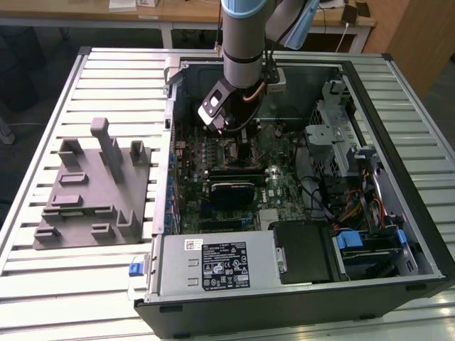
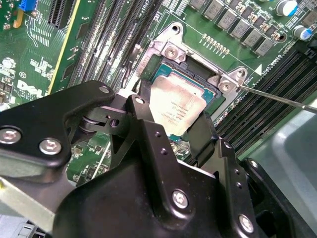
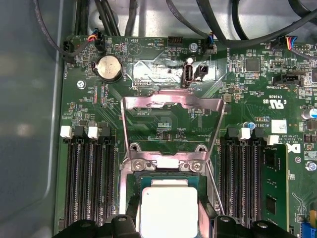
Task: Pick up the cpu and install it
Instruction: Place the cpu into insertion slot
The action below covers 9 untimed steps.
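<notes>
The cpu (image 2: 176, 109), a thin square chip with a pale silver top, lies in the open black socket (image 2: 210, 91) on the green motherboard; whether it is fully seated I cannot tell. My gripper (image 2: 171, 116) reaches down over it, one black finger (image 2: 141, 109) against each of two opposite edges. The first wrist view shows the cpu (image 3: 168, 213) between the same fingers (image 3: 131, 218), with the socket's metal load plate (image 3: 173, 104) swung up and open beyond it. In the exterior view the gripper (image 1: 236, 136) is low inside the open computer case, over the upper part of the board.
The thin socket lever (image 2: 277, 96) sticks out beside the socket. Memory slots flank it, with one stick (image 3: 275, 188) fitted. A grey fixture block (image 1: 92, 188) stands on the slatted table at the exterior view's left. Power supply (image 1: 213, 266), drive cage (image 1: 341, 138) and cables crowd the case.
</notes>
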{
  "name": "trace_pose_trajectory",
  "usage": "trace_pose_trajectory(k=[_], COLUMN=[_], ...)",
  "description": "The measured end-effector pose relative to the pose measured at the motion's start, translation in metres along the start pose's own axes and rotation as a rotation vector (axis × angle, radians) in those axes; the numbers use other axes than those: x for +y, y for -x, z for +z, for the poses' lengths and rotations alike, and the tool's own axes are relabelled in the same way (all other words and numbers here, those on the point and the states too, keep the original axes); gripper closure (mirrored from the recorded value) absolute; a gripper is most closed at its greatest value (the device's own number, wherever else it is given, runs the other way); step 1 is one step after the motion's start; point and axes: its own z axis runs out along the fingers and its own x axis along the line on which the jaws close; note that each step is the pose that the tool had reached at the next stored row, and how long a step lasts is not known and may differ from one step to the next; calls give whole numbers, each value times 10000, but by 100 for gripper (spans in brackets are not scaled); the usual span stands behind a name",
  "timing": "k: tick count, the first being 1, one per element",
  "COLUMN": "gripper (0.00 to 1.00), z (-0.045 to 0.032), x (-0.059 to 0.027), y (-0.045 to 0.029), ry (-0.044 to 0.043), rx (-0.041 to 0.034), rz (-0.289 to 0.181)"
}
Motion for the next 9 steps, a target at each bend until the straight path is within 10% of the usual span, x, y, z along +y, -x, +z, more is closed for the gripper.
trace_pose_trajectory(k=[9], gripper=[46], z=[7], x=[-2], y=[-11], ry=[0], rx=[-1], rz=[24])
